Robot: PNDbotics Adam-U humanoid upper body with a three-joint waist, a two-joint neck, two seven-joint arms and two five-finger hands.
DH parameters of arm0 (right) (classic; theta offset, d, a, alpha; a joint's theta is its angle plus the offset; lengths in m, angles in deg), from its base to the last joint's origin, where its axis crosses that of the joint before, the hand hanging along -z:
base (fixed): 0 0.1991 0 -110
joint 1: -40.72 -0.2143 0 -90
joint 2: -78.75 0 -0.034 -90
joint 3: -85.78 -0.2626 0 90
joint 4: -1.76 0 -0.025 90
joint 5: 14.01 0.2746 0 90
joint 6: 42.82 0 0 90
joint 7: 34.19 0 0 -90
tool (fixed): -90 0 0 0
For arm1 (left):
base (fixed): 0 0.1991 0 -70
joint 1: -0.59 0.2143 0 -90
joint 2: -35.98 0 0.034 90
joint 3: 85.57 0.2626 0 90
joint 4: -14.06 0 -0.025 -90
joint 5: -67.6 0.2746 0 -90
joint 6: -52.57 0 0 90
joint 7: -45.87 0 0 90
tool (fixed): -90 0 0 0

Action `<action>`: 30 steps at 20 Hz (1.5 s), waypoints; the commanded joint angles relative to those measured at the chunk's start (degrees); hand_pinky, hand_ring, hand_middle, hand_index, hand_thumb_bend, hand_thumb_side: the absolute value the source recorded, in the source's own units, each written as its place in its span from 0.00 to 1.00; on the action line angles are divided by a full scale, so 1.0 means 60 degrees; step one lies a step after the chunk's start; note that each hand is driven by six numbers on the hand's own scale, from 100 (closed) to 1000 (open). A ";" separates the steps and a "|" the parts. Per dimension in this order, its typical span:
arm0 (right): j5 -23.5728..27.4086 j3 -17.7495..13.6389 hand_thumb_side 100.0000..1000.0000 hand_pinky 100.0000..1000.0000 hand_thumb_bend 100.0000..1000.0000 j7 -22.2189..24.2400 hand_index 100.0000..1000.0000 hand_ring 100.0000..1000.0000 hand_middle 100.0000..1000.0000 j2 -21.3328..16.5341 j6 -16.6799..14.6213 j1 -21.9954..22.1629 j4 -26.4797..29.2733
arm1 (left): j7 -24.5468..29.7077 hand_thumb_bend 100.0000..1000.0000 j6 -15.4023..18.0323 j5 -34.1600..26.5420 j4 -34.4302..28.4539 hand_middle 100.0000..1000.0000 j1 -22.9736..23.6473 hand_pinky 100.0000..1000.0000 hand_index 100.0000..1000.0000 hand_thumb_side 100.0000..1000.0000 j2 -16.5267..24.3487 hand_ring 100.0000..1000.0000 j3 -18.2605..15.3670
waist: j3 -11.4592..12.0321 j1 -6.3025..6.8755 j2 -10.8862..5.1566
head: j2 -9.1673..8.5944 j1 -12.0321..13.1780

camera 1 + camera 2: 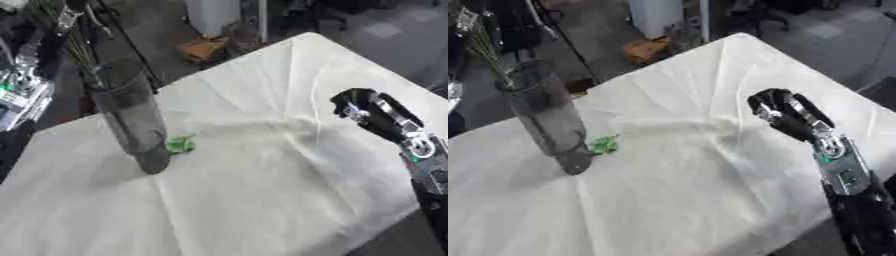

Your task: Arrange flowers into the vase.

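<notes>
Nearby, a green leaf point(181, 144) touches the vase point(131, 117) on the white cloth point(262, 190).

The vase point(131, 115) looks like smoky see-through glass or clear plastic, smooth and a bit glossy, with thin matt green stems point(74, 45) poking out of its top and a small soft-looking green leafy bit point(181, 144) lying right at its base. It's standing on a cream tablecloth point(262, 190), matt woven cloth full of creases and fold lines fanning out to the right of the vase. My right hand point(780, 116), off to the right of the vase, is mostly black matt plastic-looking shell with shiny silver metal at the joints and wrist.
</notes>
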 commanded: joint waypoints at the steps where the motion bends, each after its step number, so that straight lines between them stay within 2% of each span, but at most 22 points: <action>1: 0.0091 -0.0035 0.75 0.59 0.26 0.0014 0.69 0.59 0.47 -0.0165 -0.0021 -0.0157 0.0206 | -0.0063 0.78 0.0019 0.0092 -0.0162 0.00 -0.0127 0.02 0.14 0.89 0.0328 0.16 -0.0137 | 0.0036 -0.0149 -0.0147 | -0.0113 -0.0009; 14: 0.0112 -0.0046 0.76 0.59 0.25 0.0016 0.69 0.59 0.47 -0.0170 -0.0050 -0.0200 0.0160 | -0.0013 0.80 -0.0001 -0.0106 -0.0108 0.00 -0.0011 0.09 0.18 0.90 0.0273 0.21 -0.0095 | 0.0060 -0.0199 -0.0056 | -0.0132 -0.0033; 30: 0.0127 -0.0079 0.76 0.59 0.24 -0.0030 0.69 0.59 0.47 -0.0159 -0.0081 -0.0212 0.0091 | -0.0339 0.88 0.0363 0.0344 -0.0588 0.10 0.0173 0.20 0.26 0.88 0.0492 0.31 -0.0107 | 0.0179 -0.0320 -0.0005 | -0.0092 -0.0033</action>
